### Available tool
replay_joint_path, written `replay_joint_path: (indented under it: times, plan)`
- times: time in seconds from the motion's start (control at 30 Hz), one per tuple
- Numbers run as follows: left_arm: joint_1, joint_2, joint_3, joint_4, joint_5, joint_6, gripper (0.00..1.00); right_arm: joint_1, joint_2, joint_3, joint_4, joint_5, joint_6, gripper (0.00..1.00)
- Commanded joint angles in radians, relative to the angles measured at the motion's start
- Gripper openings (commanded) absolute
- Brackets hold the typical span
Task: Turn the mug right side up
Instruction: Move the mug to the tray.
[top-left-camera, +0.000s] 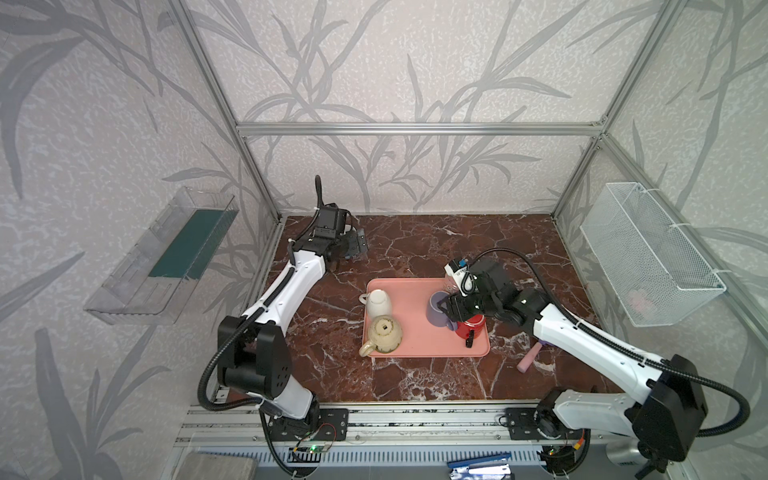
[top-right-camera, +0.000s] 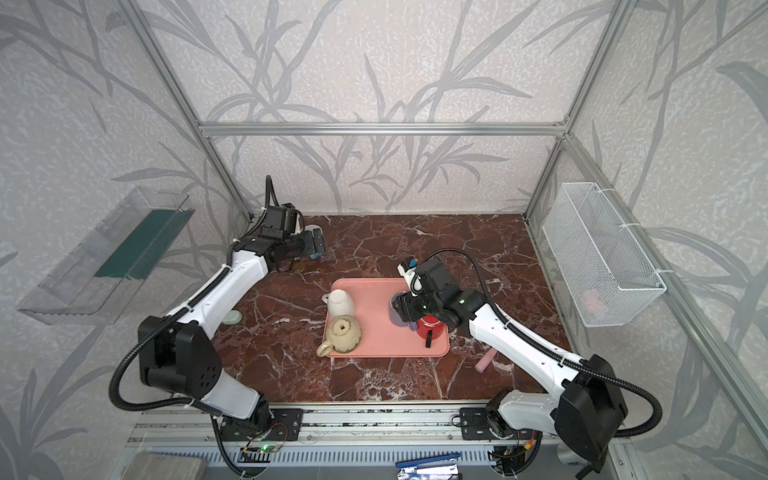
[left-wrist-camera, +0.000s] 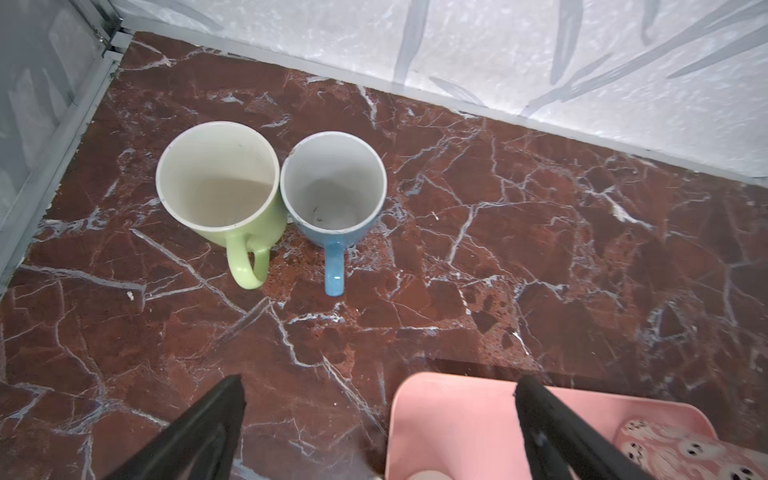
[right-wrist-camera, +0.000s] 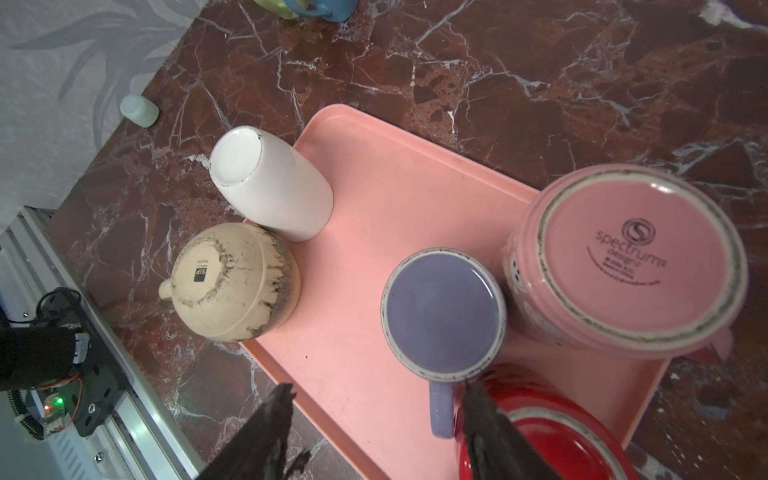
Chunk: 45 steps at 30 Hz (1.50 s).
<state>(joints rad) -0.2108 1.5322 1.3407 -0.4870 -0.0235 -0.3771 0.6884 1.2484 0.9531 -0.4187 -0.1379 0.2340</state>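
Several mugs stand upside down on the pink tray (right-wrist-camera: 374, 199): white (right-wrist-camera: 270, 183), beige (right-wrist-camera: 232, 282), purple (right-wrist-camera: 442, 316), pink (right-wrist-camera: 636, 253) and red (right-wrist-camera: 552, 432). My right gripper (right-wrist-camera: 380, 390) hovers open just above the purple mug (top-left-camera: 436, 309). That mug's handle (right-wrist-camera: 441, 409) lies just inside one finger, and nothing is gripped. At the back left corner my left gripper (left-wrist-camera: 378, 386) stands wide open and empty. A green mug (left-wrist-camera: 218, 183) and a blue mug (left-wrist-camera: 334, 183) sit upright side by side beyond it. In both top views the left gripper (top-left-camera: 357, 245) largely hides them.
A pink cylinder (top-left-camera: 528, 360) lies on the marble to the right of the tray, under the right arm. A pale green lump (top-right-camera: 230, 318) sits by the left arm. A wire basket (top-left-camera: 648, 257) hangs on the right wall, a clear shelf (top-left-camera: 162, 257) on the left wall.
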Motion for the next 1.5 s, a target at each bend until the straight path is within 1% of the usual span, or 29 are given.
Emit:
replay_joint_path:
  times: [0.0,0.17,0.3,0.57,0.7,0.87,1.13,1.47]
  plan:
    - [-0.025,-0.086,-0.027,-0.011,0.041,-0.026,0.99,0.013,-0.032,0.005,-0.077,0.068,-0.027,0.66]
    - [-0.041,-0.209,-0.083,-0.033,0.076,-0.034,0.99,0.022,-0.022,0.015,-0.125,0.084,-0.04,0.66]
    - [-0.047,-0.309,-0.15,-0.044,0.102,-0.034,0.99,0.025,0.014,0.04,-0.169,0.092,-0.057,0.65]
    - [-0.048,-0.475,-0.268,-0.08,0.124,0.0,0.99,0.042,0.098,0.082,-0.206,0.101,-0.067,0.59]
    - [-0.048,-0.531,-0.308,-0.093,0.132,0.01,0.99,0.051,0.144,0.113,-0.229,0.107,-0.074,0.56]
    - [-0.048,-0.564,-0.356,-0.084,0.125,0.021,0.99,0.056,0.195,0.155,-0.264,0.115,-0.085,0.53]
    - [-0.048,-0.561,-0.384,-0.064,0.154,0.023,0.99,0.057,0.26,0.2,-0.301,0.124,-0.081,0.54]
    - [-0.048,-0.575,-0.391,-0.064,0.146,0.03,0.99,0.066,0.33,0.232,-0.298,0.118,-0.087,0.56]
